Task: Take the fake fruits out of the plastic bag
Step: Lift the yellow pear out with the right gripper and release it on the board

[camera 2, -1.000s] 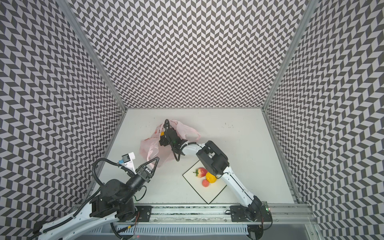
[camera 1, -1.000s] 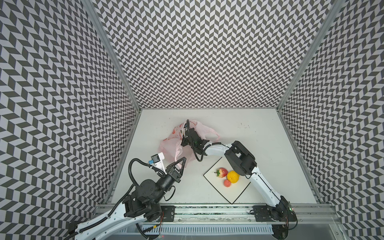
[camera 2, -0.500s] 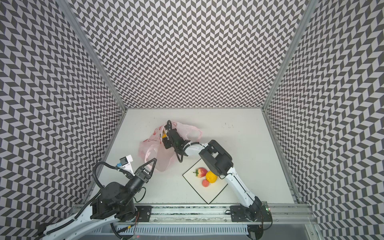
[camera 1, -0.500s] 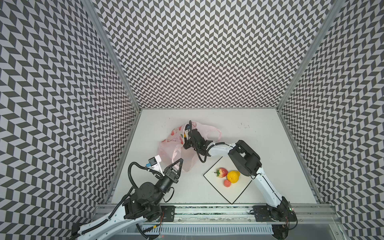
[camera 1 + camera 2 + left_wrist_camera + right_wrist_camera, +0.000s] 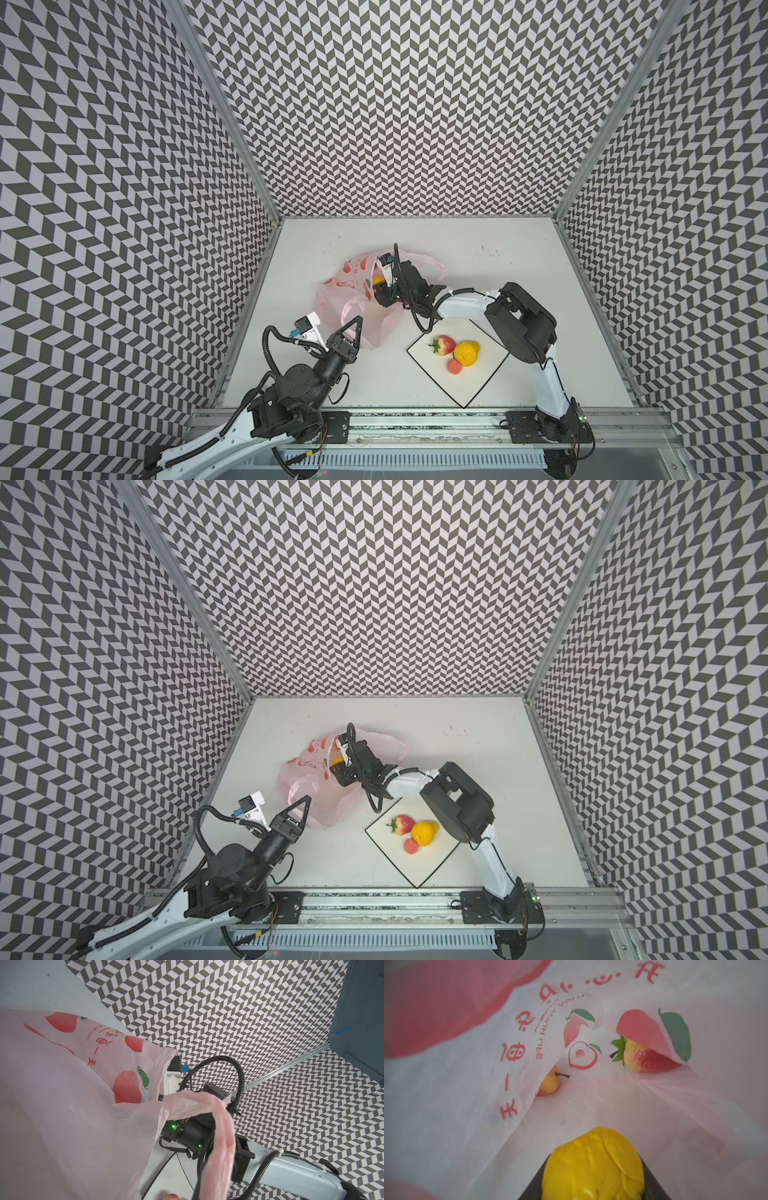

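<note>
Right end effector (image 5: 595,1184), inside the plastic bag (image 5: 336,291), pinches a yellow fruit (image 5: 591,1153); left end effector (image 5: 356,326) is pressed together on the bag handle (image 5: 220,1136); three fruits (image 5: 466,353) lie on the plate (image 5: 486,386), while a strawberry (image 5: 648,1059) and a stemmed fruit (image 5: 550,1084) are left inside.

Left claw (image 5: 357,322) is pinched fully closed, its arm folded close behind it. Right arm reaches out low with a bent elbow; right claw (image 5: 380,291) clamps a bumpy yellow fruit (image 5: 593,1163) between its jaws.
</note>
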You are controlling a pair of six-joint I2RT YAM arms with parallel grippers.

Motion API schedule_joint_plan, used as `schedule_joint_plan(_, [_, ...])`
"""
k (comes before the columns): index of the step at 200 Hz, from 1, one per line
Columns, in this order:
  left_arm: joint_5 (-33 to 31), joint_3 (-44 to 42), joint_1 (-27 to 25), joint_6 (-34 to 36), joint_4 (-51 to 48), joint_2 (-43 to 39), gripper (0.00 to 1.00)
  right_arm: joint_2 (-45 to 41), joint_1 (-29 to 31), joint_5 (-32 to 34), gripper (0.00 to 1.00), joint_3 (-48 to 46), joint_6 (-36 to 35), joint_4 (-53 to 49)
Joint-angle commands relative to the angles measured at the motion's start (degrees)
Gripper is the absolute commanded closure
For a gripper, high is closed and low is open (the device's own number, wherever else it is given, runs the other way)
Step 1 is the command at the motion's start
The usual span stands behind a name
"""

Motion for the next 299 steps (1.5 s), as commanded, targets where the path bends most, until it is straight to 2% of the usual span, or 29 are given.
schedule_joint_plan(1, [-2.51, -1.01, 0.08, -0.65, 0.92, 0.29, 1.0, -5.29, -0.02, -2.32, 0.82, -2.05, 1.2, 0.6])
schedule_joint_plan(64, [-2.34, -1.6, 0.06, 0.33, 3.36, 1.52, 1.0, -20.02, 0.13, -6.49, 0.81, -13.02, 1.38, -0.57])
schedule_joint_plan(103, [-2.43, -1.2, 0.08, 1.6, 3.83, 1.68, 1.0, -32.96, 1.38, -5.09, 0.79, -25.17, 1.29, -4.33])
schedule_joint_plan(132, [-2.17, -1.71, 0.08, 1.9, 5.07, 1.61, 1.0, -44.53, 1.48, -1.26, 0.77, -35.6, 4.29, -8.03])
schedule_joint_plan(168, [-1.39, -3.35, 0.07, 1.36, 7.59, 1.78, 1.0, -53.7, -0.13, 9.15, 0.75, -44.68, 7.17, -10.34])
schedule_joint_plan(194, [-0.47, -2.85, 0.11, 1.27, 7.4, 2.47, 1.0, -54.59, -5.68, 9.15, 0.74, -46.29, 6.38, -10.76])
schedule_joint_plan(212, [-0.19, -2.41, 0.08, 1.06, 6.68, 2.85, 1.0, -51.98, -8.27, 7.95, 0.74, -45.87, 5.01, -10.32])
schedule_joint_plan(247, [0.73, -1.21, 0.02, 0.8, 4.8, 2.88, 1.0, -43.44, -10.2, 5.39, 0.73, -42.85, 2.55, -13.76])
schedule_joint_plan(272, [0.75, -0.39, 0.06, 0.16, 2.54, 1.97, 1.0, -41.78, -10.39, 2.74, 0.7, -43.93, 3.21, -11.85])
schedule_joint_plan(286, [0.36, 0.05, 0.11, -0.22, 0.87, 1.18, 1.0, -41.64, -10.39, 2.65, 0.65, -44.48, 3.67, -11.44])
schedule_joint_plan(299, [-0.32, 0.49, 0.11, -1.14, -0.95, 0.49, 1.0, -41.75, -10.46, 3.19, 0.53, -44.81, 4.04, -11.52])
